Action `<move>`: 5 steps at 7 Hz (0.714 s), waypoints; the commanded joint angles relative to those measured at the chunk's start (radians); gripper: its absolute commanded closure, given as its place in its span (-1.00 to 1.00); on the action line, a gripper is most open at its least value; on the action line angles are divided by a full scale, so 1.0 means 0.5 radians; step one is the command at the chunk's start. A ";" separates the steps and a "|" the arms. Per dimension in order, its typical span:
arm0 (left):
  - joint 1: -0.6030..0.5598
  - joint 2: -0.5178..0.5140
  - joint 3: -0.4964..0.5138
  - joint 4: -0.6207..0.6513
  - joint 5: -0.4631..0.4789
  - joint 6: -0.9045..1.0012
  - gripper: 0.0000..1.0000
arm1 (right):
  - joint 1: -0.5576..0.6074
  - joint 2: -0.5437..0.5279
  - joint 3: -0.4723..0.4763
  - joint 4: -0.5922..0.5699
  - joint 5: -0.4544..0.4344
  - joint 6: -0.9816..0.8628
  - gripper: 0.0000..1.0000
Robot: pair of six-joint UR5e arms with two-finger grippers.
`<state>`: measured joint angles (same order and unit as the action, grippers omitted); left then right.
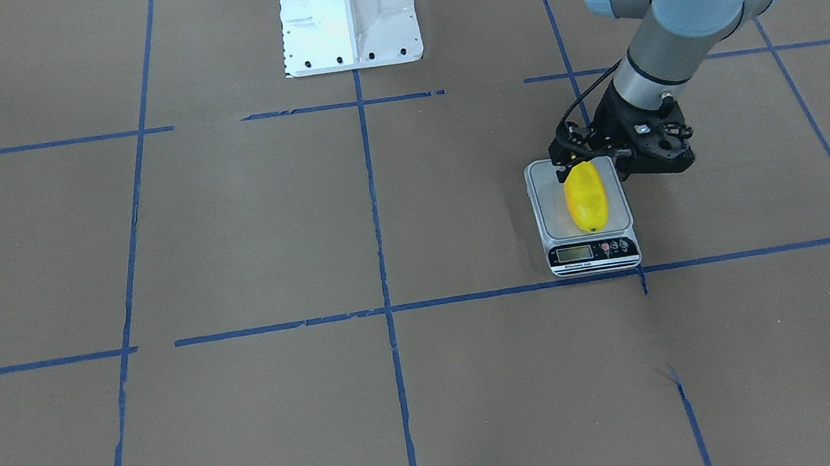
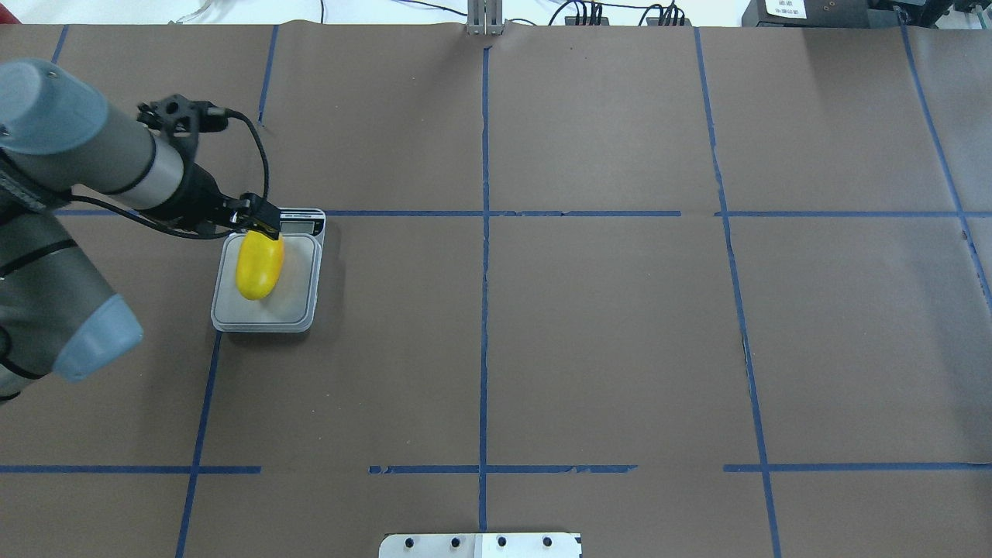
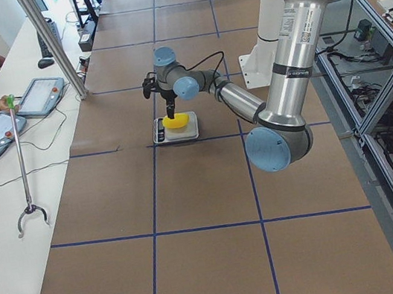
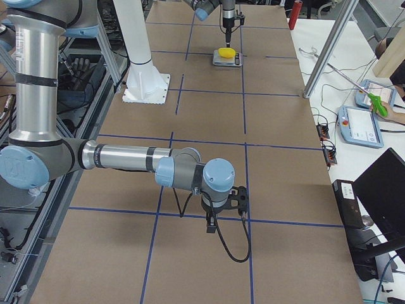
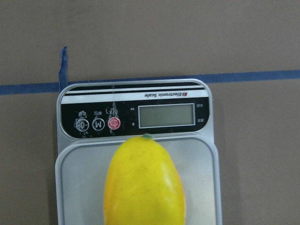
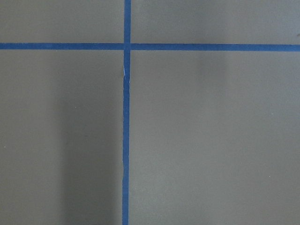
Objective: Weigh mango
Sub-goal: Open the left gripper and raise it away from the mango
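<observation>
1 mango (image 1: 586,198), 1 scale (image 1: 591,251), 1 left arm (image 2: 77,155), 1 right arm (image 4: 126,157).

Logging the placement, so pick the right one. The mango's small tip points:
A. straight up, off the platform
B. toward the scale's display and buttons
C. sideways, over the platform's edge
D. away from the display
B: in the left wrist view the mango lies lengthwise on the scale, and its tip ends just short of the display and the row of buttons.
</observation>
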<state>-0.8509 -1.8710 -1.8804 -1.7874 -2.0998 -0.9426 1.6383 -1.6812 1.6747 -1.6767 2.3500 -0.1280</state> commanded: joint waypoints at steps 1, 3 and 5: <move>-0.321 0.198 -0.321 0.013 -0.022 0.154 -1.00 | 0.000 0.000 0.001 0.000 0.000 0.001 -1.00; -0.662 0.351 -0.372 0.193 -0.101 0.636 -1.00 | 0.000 0.000 0.001 0.000 0.000 0.001 -1.00; -0.926 0.605 -0.238 0.277 -0.330 1.336 -1.00 | 0.000 0.000 -0.002 0.000 0.000 0.001 -1.00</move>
<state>-1.2372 -1.6500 -2.0426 -1.6685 -2.1875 -0.4731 1.6383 -1.6812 1.6749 -1.6767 2.3500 -0.1274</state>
